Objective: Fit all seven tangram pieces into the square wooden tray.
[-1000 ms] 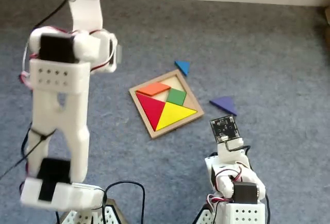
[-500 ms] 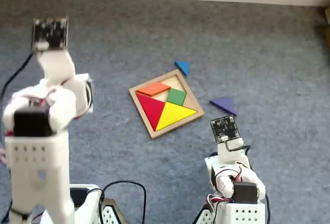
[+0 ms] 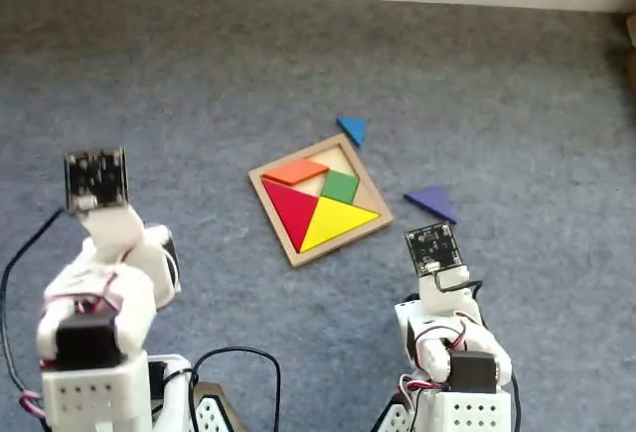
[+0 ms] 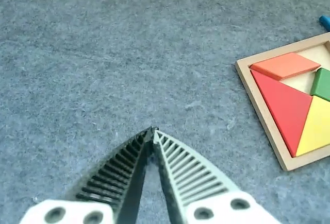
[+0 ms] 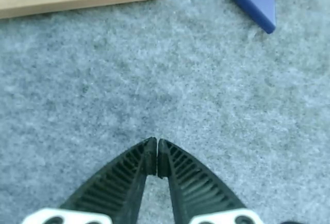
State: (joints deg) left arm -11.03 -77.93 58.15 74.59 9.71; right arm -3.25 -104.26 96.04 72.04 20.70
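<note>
Left pincer (image 4: 153, 130) closed, empty, well above carpet (image 4: 103, 54), tray (image 4: 264, 112) nearby, right pincer (image 5: 157, 141) closed, empty

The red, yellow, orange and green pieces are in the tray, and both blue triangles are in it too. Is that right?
Not quite. The red piece, yellow piece, orange piece and green piece are in the tray, but the small blue triangle and the darker blue triangle lie outside it on the carpet, as the high view shows.
</note>
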